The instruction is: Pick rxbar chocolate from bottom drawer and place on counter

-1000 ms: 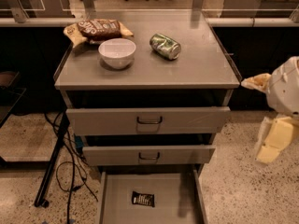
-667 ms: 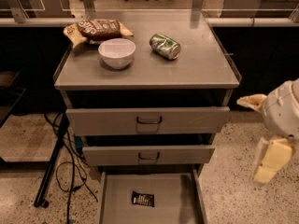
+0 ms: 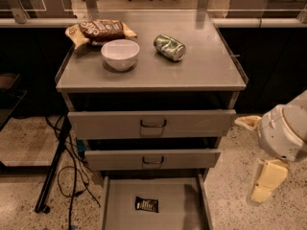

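Gripper (image 3: pixel 266 175): far right of the scene, off the cabinet's right side, hanging over the floor at about mid-drawer height. It's wide open. It carries nothing.
Gap to target: well apart; the bar is down and to the left of it.
Rxbar chocolate (image 3: pixel 147 204): lying flat on the floor of the bottom drawer (image 3: pixel 106 206), a bit left of centre, touching neither side wall.
Drawer state: bottom one is pulled out. Middle drawer (image 3: pixel 192 160) and top drawer (image 3: pixel 105 124) sit a little proud, so their fronts overhang the far end of the tray.
Step, as I read it: approach, pre-grasp.
Route: I'd swing left first, staying nearer than the middle drawer's front, then drop straight down inside the tray's right wall.
Grasp: bar is thin & flat, so I'd go top-down, square the grip across its short width, and go right down to the tray floor before closing.
Risk: the wrapper prob. slides on bare metal. Go slow on contact, centre first, don't nudge it sideways.
Lift-out: straight up till clear of both drawer fronts, then move back over the top.
Counter (image 3: pixel 211 73): I'd drop it right of the can (image 3: pixel 170 47), away from the bowl (image 3: pixel 120 54) and snack bag (image 3: pixel 101 30) at far left.
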`<state>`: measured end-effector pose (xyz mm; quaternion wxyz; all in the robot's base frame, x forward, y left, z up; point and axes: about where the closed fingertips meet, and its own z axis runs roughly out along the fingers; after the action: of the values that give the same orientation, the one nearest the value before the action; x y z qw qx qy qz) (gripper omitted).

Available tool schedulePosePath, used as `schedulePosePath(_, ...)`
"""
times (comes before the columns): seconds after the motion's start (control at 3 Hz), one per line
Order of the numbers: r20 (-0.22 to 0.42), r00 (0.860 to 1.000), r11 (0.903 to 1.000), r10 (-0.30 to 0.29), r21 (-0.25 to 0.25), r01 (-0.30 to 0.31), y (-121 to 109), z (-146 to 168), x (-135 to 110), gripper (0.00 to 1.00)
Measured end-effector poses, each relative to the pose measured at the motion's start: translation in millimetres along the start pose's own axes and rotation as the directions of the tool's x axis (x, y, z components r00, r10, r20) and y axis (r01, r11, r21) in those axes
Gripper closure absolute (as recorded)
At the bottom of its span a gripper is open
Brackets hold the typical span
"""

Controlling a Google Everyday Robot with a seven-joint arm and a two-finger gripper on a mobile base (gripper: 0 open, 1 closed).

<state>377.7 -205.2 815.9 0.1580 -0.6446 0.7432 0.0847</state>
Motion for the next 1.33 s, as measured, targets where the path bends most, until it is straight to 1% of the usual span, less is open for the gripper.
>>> schedulePosePath(0.33, 0.022, 1.000, 0.9998, 0.022, -0.002, -0.022, -2.9, 24.9, 10.3, 0.00)
schedulePosePath(0.67, 0.083, 0.996, 0.9986, 0.043, 0.026, -0.045, 0.3, 51.1, 22.9, 0.00)
schedulePosePath(1.0, 0.164, 0.985, 0.9950, 0.047, 0.079, -0.061, 5.4, 76.3, 34.8, 0.00)
schedulePosePath(1.33, 0.230, 0.972, 0.9923, 0.041, 0.105, -0.066, 12.6, 107.0, 35.5, 0.00)
